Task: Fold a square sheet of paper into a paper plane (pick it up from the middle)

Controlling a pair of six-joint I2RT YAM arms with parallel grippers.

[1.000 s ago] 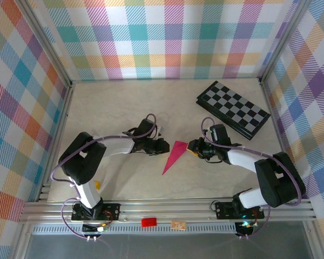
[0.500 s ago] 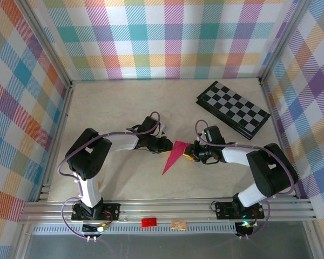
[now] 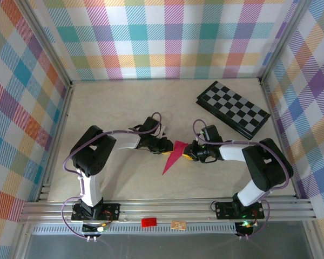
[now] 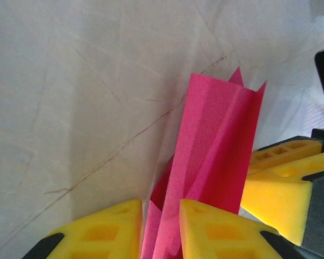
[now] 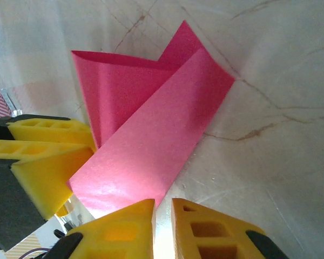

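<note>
Top view: paper plane (image 3: 173, 157) lies mid-table (image 3: 113, 108), tip toward the near edge, wide tail away from it. The checkerboard (image 3: 233, 109) sits well apart at the far right. Left gripper (image 3: 165, 145) and right gripper (image 3: 188, 151) meet at the tail from opposite sides, probably so each can work one wing against the centre crease. Left wrist: yellow pads (image 4: 110, 232) stand narrow with the raised pink fold running between them and filling the gap. That reads as a pinch not yet closed on the keel, likely to anchor the plane while the other side is shaped. Right wrist: pads (image 5: 210, 229) are drawn nearly together, and the wing's near edge reaches the gap. Cannot tell whether the paper is actually nipped; it may only rest on the left pad. The wings stand half open, so the creasing looks unfinished.
</note>
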